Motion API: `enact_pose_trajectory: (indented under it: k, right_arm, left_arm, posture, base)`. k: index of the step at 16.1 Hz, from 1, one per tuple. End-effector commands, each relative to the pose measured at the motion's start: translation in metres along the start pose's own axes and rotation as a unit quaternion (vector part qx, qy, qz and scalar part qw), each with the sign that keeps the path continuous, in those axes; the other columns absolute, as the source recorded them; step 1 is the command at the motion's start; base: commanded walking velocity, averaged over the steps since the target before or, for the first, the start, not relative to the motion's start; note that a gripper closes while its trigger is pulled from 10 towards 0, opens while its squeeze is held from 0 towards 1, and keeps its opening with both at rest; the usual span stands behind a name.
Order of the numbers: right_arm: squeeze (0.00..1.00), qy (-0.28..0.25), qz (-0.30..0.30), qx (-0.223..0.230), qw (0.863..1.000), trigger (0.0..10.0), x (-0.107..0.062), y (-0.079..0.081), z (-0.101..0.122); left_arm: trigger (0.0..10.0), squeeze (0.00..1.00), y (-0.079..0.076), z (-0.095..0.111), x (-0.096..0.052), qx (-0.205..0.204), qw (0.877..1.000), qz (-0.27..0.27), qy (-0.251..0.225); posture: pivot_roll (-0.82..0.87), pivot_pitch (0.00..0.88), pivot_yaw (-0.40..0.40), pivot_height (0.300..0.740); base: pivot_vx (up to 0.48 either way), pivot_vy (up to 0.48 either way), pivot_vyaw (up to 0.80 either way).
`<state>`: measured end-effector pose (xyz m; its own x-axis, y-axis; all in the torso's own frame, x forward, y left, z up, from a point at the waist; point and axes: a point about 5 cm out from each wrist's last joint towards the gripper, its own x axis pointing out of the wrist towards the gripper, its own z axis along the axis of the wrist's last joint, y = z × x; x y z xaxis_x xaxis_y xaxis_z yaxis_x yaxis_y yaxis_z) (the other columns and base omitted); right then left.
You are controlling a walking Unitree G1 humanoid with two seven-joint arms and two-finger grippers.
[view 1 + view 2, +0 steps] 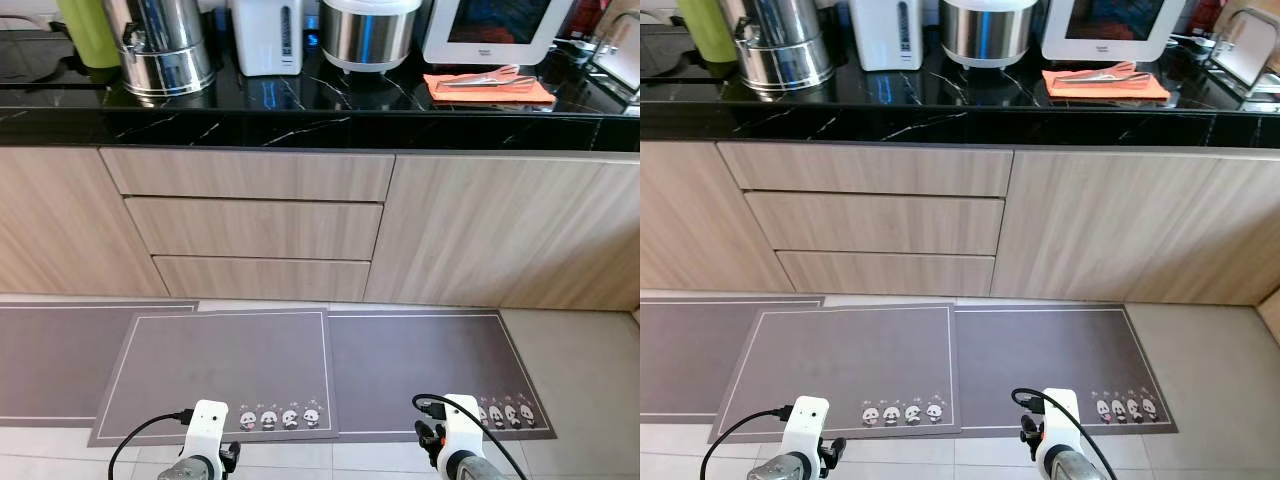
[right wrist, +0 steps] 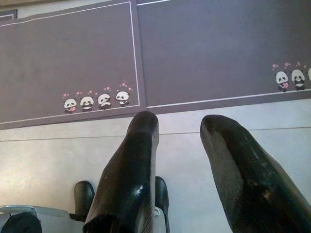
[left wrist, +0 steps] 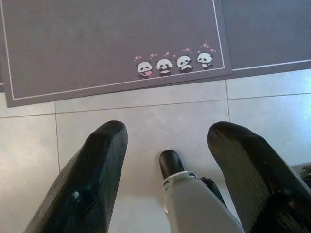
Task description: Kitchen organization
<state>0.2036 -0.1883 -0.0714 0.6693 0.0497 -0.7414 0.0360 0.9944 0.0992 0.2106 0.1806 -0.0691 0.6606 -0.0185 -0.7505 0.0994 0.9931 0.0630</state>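
Left eye view — three drawers (image 1: 250, 228), three mats (image 1: 225, 375); left gripper (image 3: 167, 141) and right gripper (image 2: 180, 131) agape, seemingly empty.

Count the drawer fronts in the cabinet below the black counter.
3, stacked one above another in the cabinet's middle section: top drawer, middle drawer, bottom drawer. The plain panels beside them show no drawer lines.
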Motion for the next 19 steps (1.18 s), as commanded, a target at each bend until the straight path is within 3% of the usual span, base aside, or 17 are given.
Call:
enact_pose_trajectory:
  k: [1,15,19]
  right_arm:
    - [0.0,0.005,-0.005,0.004,1.0,10.0,0.0,-0.0008,-0.0006]
    - [0.0,0.012,-0.005,0.003,1.0,10.0,-0.0009,-0.001,-0.0048]
    - [0.0,0.011,-0.005,0.005,1.0,10.0,-0.0005,0.002,-0.0057]
  left_arm:
    - [10.0,0.0,-0.0001,-0.0002,0.0002,0.004,1.0,-0.002,0.004]
    - [10.0,0.0,-0.008,-0.0043,-0.0003,0.016,0.999,-0.027,0.01]
    - [10.0,0.0,-0.0067,0.0005,0.0007,0.037,0.999,-0.032,0.007]
  posture:
    - [-0.07,0.0,-0.018,0.74]
    - [-0.08,0.0,-0.008,0.74]
    - [-0.09,0.0,0.015,0.74]
  base:
    - [0.0,0.0,-0.66]
    - [0.0,0.0,-0.61]
    - [0.14,0.0,-0.59]
